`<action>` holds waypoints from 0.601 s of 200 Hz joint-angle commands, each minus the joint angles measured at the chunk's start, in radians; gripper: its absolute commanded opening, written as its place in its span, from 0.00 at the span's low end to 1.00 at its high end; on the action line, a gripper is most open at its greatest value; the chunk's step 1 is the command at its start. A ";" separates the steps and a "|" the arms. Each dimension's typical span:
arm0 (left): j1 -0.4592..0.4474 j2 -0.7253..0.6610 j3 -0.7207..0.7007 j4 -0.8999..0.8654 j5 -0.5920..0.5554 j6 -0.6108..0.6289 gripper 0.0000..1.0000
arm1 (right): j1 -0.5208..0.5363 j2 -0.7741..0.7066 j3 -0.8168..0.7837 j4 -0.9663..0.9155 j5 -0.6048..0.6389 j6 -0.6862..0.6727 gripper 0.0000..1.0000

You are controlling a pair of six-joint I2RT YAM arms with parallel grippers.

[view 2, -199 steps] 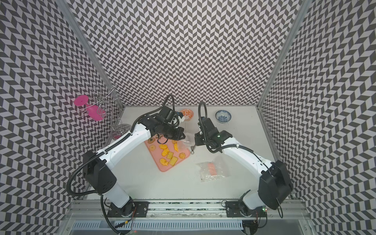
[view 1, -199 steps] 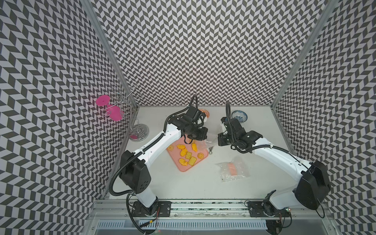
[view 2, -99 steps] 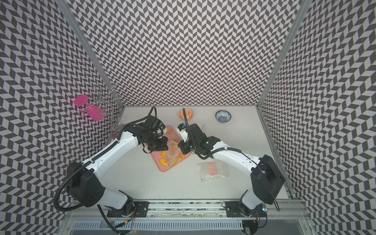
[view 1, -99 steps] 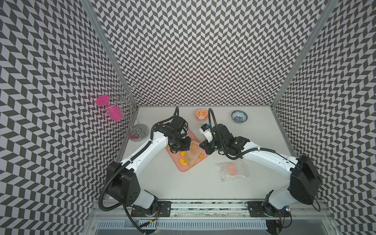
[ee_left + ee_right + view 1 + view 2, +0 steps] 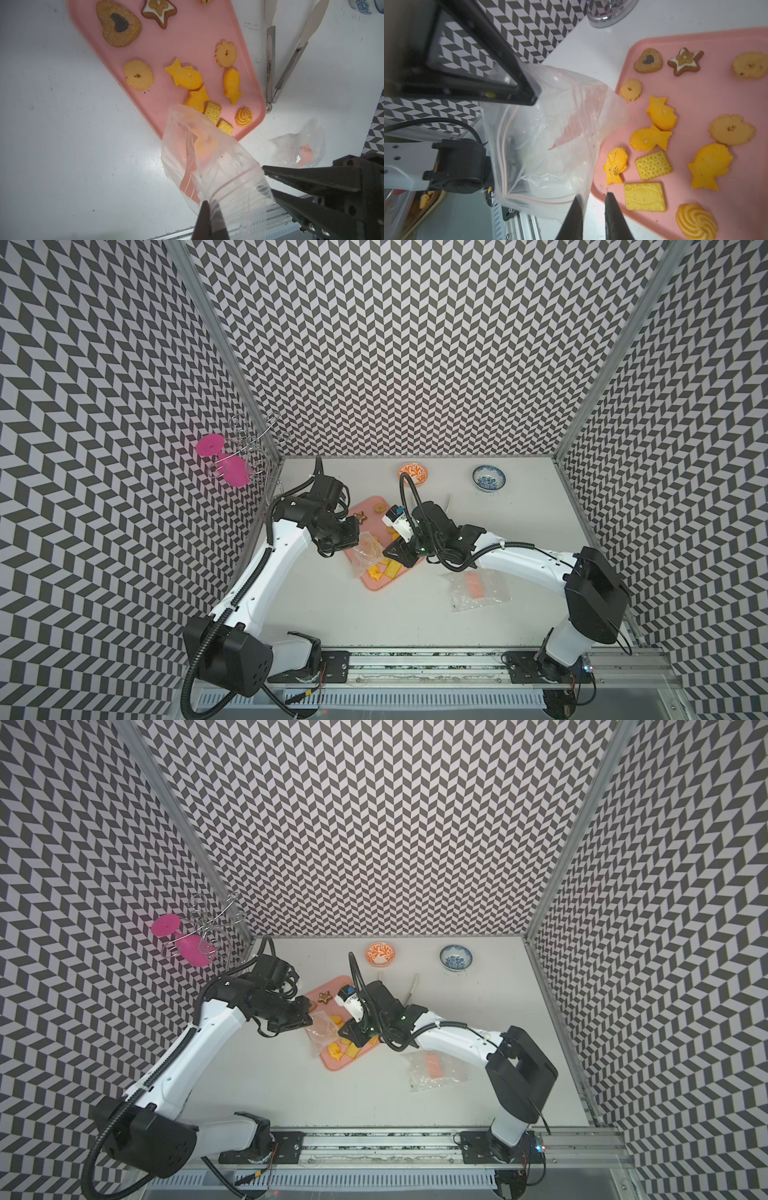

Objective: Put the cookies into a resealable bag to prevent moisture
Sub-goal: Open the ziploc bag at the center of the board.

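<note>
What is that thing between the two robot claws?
A clear plastic bag, partly over the pink tray; both top views and both wrist views show it.

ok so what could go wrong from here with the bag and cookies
1. Only the left hand pinches the bag by its rim. The right hand is open beside it, so the mouth may sag shut.
2. The bag hangs over the tray edge near the cookies; pulling it could sweep some off.
</note>
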 commanded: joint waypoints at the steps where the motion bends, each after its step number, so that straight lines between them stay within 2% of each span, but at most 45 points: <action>1: 0.019 -0.036 -0.025 -0.058 -0.070 0.010 0.00 | 0.003 -0.016 0.026 0.097 -0.071 0.030 0.23; 31: 0.031 -0.053 -0.141 -0.021 -0.092 0.013 0.00 | 0.003 -0.016 -0.012 0.139 -0.097 0.048 0.27; 64: 0.041 -0.044 -0.102 -0.066 -0.197 0.024 0.00 | 0.018 0.003 -0.045 0.185 -0.124 0.069 0.30; 80: 0.047 -0.044 -0.121 -0.061 -0.203 0.042 0.00 | 0.026 0.008 -0.038 0.167 -0.109 0.050 0.33; 100: 0.048 -0.045 -0.195 0.004 -0.149 0.044 0.00 | 0.024 -0.004 -0.033 0.136 -0.061 0.030 0.43; 120: 0.048 -0.017 -0.208 0.050 -0.147 0.050 0.00 | 0.005 -0.032 -0.037 0.089 0.011 0.002 0.55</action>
